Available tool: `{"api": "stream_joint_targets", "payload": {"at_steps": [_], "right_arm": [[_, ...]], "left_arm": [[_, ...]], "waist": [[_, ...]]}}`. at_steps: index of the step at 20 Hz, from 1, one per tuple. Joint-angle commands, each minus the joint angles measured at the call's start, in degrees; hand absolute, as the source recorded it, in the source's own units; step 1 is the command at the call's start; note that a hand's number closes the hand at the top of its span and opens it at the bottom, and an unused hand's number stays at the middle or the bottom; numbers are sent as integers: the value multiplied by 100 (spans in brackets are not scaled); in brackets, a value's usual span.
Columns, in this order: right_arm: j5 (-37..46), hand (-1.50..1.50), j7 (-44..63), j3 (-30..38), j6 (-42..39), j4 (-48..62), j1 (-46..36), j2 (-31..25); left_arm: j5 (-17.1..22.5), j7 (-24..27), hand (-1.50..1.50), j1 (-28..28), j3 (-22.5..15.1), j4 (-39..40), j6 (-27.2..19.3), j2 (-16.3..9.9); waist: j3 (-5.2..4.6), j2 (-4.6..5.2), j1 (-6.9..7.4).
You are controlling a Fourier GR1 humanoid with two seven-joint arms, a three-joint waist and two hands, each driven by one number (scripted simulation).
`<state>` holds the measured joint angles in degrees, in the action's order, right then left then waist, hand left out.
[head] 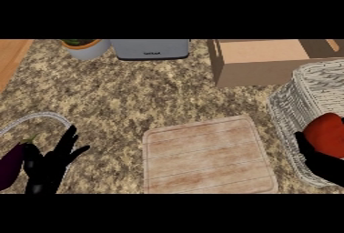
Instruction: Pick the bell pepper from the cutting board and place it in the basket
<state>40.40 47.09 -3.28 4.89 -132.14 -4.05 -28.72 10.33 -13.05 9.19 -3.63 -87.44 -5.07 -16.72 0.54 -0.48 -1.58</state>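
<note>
The red bell pepper (326, 134) is at the right edge, over the near rim of the white wicker basket (316, 86). My right hand (324, 164) shows black below it, curled round the pepper from beneath; part of the hand is cut off by the view's edge. The wooden cutting board (207, 156) lies bare at the centre front. My left hand (48, 164) rests open at the lower left, fingers up.
A dark purple eggplant (9, 164) lies at the left edge beside a wire-rimmed object (40, 116). At the back stand a cardboard box (269, 59), a grey appliance (149, 49) and a potted plant (84, 47). A wooden surface (11, 54) borders the counter's far left.
</note>
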Motion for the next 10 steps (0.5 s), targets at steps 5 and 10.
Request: {"api": "stream_joint_targets", "payload": {"at_steps": [5, 10], "right_arm": [[-3200, 150, -530, 2166, -821, 553, -450, -498], [-4490, 150, -875, 3102, -1141, 1956, -881, -564]], "left_arm": [[-142, -112, 0, 105, -65, 533, -41, 66], [-180, -182, 0, 36, -171, 478, -30, 159]], "waist": [[-40, 39, -23], [-42, 51, 87]]}}
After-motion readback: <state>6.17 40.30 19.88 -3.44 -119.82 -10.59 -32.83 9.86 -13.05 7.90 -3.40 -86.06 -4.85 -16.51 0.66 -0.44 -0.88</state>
